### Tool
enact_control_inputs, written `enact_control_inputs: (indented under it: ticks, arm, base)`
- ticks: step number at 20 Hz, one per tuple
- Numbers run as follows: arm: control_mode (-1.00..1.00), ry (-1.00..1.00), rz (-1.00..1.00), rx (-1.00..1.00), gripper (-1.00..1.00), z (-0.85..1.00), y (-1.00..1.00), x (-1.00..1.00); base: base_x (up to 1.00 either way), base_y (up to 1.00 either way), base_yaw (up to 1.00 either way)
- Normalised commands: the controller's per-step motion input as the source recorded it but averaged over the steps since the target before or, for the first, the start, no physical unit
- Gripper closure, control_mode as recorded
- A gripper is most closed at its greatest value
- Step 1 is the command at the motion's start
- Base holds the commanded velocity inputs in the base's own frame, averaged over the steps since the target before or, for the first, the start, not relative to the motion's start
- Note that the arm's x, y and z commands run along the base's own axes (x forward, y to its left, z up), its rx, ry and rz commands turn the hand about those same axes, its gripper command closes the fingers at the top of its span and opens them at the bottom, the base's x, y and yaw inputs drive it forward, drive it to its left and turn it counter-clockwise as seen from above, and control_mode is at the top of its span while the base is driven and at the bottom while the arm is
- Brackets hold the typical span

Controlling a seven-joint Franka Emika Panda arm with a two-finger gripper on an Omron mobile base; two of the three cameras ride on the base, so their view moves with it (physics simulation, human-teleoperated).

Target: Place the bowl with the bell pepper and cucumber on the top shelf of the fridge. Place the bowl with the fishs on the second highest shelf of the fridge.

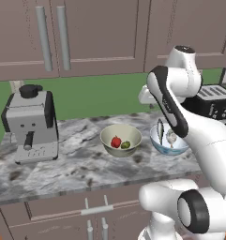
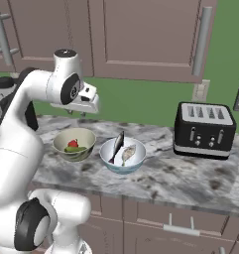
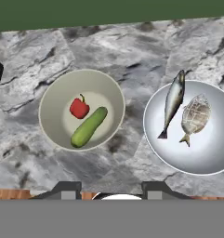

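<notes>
A beige bowl (image 1: 121,139) (image 2: 74,144) (image 3: 82,109) sits on the marble counter and holds a red bell pepper (image 3: 79,107) and a green cucumber (image 3: 88,127). Just to its right stands a pale blue bowl (image 1: 168,140) (image 2: 122,155) (image 3: 201,148) with two fish (image 3: 173,103) lying in it. My gripper (image 2: 77,113) (image 3: 112,189) hangs well above the counter, over the near side of the gap between the two bowls. It is open, its fingertips wide apart with nothing between them, and it points down.
A grey coffee machine (image 1: 31,124) stands at the counter's left end. A black toaster (image 2: 204,129) is at the right. Brown wall cabinets (image 2: 146,34) hang above, and drawers (image 1: 93,208) run below the counter's front edge.
</notes>
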Motion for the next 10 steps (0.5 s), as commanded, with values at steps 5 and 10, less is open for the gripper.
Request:
enact_control_inputs:
  ticks: [5,10]
  arm:
    - [-1.0,0.0,-0.14,0.05,-1.0,-0.25,-0.73,-0.67]
    - [-1.0,0.07,-0.34,0.11,-1.0,-0.51,-1.0,-0.99]
  base:
    - [0.0,0.0,0.0]
    - [0.0,0.0,0.0]
